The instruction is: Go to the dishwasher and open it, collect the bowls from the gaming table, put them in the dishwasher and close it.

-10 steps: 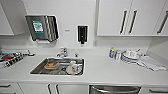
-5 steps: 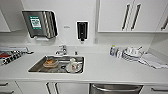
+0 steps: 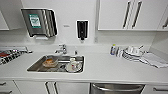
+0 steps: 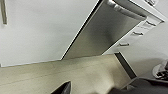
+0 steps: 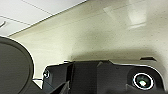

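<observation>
Facing kitchen counter; dishwasher (image 3: 117,88) shut, low, right of sink (image 3: 56,64).

Its steel front w/ bar handle sits under the white counter (image 3: 105,70); my left wrist cam views the same door (image 4: 105,30) from above the floor. Sink holds dishes. Plates (image 3: 132,53) stacked at right. My claws: can't tell if spread or pressed together.

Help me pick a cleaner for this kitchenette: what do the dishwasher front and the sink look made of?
The dishwasher front looks like brushed stainless steel: grey, faint sheen, with a shiny bar handle. The sink basin also seems stainless steel, with dull grey reflective walls.
</observation>
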